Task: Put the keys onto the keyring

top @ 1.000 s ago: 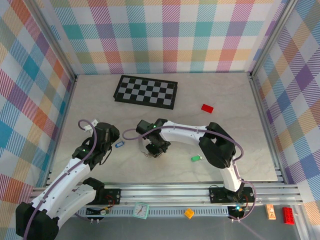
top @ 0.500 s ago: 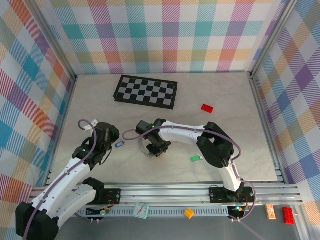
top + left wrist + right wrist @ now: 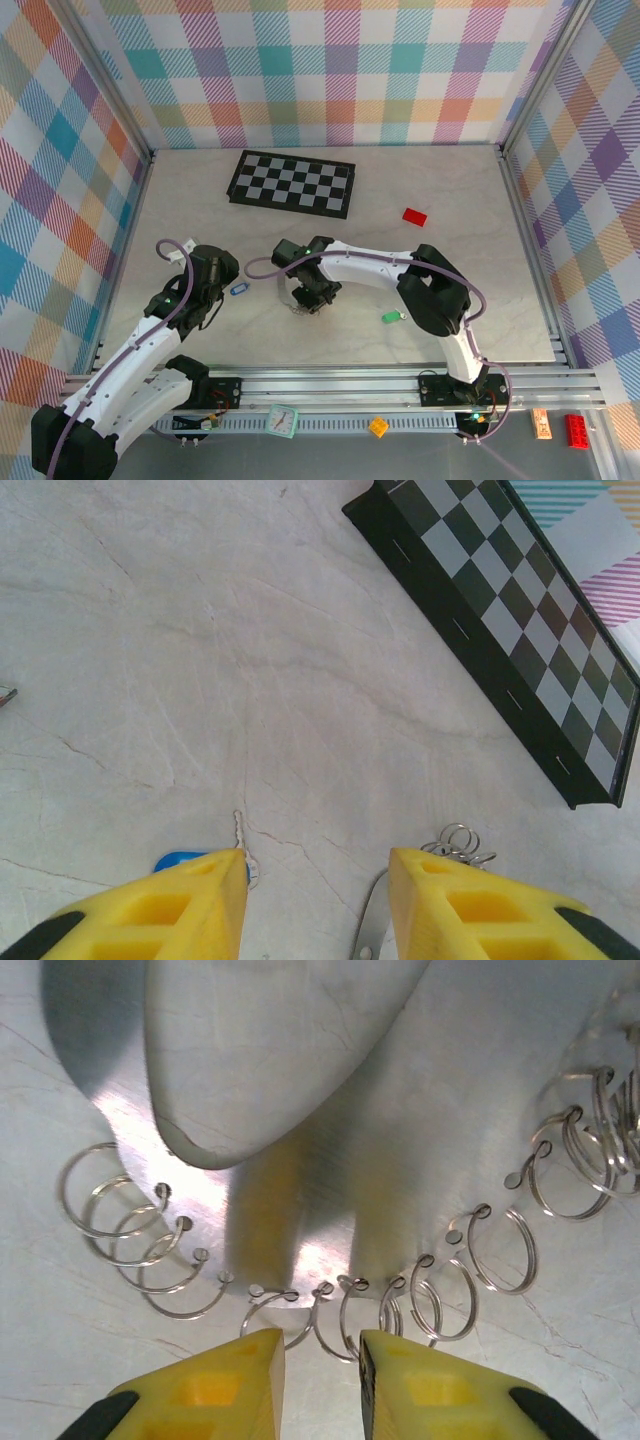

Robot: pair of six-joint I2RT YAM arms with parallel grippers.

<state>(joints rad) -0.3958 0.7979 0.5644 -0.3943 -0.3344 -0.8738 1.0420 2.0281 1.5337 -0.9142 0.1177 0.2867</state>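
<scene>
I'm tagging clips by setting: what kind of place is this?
Probably a robot lab test cell: left arm and right arm bolted to an aluminium rail, a marble-look tabletop, plaid cloth walls enclosing it.

Pastel plaid walls point(image 3: 320, 70) enclose marble tabletop point(image 3: 500, 252).

Pale beige table point(image 3: 480, 280) with faint grey marble veining, pastel plaid walls point(image 3: 330, 70) in teal, orange, purple and yellow; black-and-grey chequered board point(image 3: 291, 183) black-rimmed at upper centre, red brick point(image 3: 414, 215) right of centre. Blue key point(image 3: 238, 290) at centre left, green key point(image 3: 391, 317) lower right of centre; keyring point(image 3: 330, 1250) bright silver-grey, mirror-glossy, edged with small silver wire loops. Left arm point(image 3: 140, 350) and right arm point(image 3: 365, 268) white with black joints and purple cables; left gripper point(image 3: 315, 855) and right gripper point(image 3: 318, 1338) yellow-fingered with black at frame bottom.
</scene>
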